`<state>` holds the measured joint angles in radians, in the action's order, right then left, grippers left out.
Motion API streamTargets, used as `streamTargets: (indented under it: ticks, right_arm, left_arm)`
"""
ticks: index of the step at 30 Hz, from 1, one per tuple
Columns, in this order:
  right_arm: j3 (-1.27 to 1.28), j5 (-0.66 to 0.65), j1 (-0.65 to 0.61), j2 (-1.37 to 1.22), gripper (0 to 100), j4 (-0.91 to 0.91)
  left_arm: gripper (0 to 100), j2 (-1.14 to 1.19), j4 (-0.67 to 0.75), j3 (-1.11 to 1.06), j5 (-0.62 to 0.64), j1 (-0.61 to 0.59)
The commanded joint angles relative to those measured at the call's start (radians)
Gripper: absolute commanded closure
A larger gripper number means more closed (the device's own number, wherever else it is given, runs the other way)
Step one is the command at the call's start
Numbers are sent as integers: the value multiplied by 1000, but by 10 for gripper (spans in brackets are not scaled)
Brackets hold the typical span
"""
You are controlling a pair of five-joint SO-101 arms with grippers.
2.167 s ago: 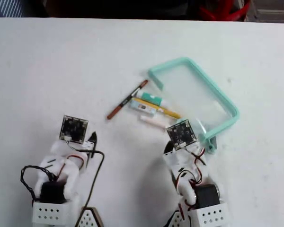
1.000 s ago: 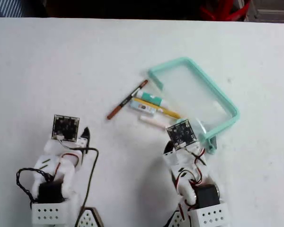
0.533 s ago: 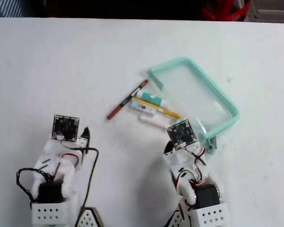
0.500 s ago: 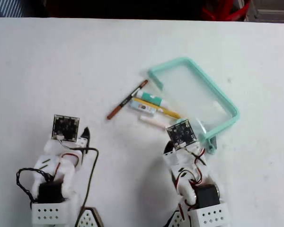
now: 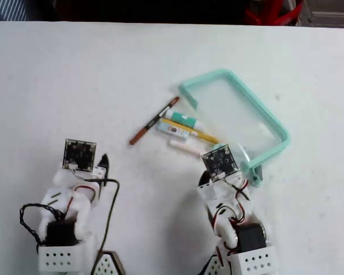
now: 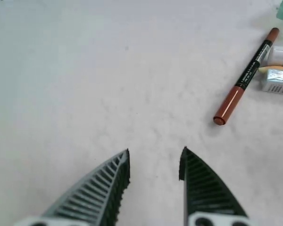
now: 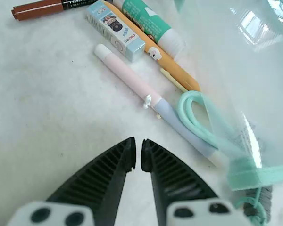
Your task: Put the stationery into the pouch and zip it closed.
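The clear pouch (image 5: 235,112) with its teal zip edge lies open right of centre. Beside its mouth lie a brown pen (image 5: 154,121), a teal glue stick (image 5: 184,119), a small eraser box (image 5: 173,130), a yellow pen (image 5: 194,132) and a pink pen (image 5: 186,148). My right gripper (image 7: 137,151) hovers shut over bare table, just short of the pink pen (image 7: 132,77) and the pouch's teal pull loop (image 7: 193,117). My left gripper (image 6: 154,165) stands open above bare table, well short of the brown pen (image 6: 243,77).
Both arm bases sit at the table's near edge, the left arm (image 5: 69,206) and the right arm (image 5: 235,217). A black cable (image 5: 112,212) trails by the left arm. Open white tabletop (image 5: 74,80) spreads to the left and far side.
The left arm has drawn slightly back and to the left since the earliest frame, then stayed still. The right arm and the stationery have not moved.
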<state>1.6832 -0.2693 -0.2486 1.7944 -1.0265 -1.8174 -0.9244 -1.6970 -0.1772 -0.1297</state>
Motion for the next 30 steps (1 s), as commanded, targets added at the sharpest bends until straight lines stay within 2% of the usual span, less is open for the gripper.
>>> streamTargets:
  ticks: [1, 5, 10, 14, 19, 25, 30]
  right_arm:
    - [8, 9, 5, 7, 964, 5]
    - [8, 9, 31, 7, 961, 47]
    - [8, 9, 196, 7, 961, 177]
    - [8, 9, 295, 7, 961, 265]
    - [8, 9, 300, 7, 961, 269]
    - [8, 9, 298, 5, 961, 268]
    - [8, 9, 219, 5, 961, 219]
  left_arm:
    - [823, -5, 49, 5, 0, -10]
    - [823, -5, 87, 5, 35, -53]
    - [823, -5, 161, 5, 187, -122]
    - [820, -5, 175, 5, 230, -134]
    - [820, -5, 173, 5, 230, -128]
    - [820, -4, 129, 5, 226, -53]
    - [820, -4, 123, 5, 226, -47]
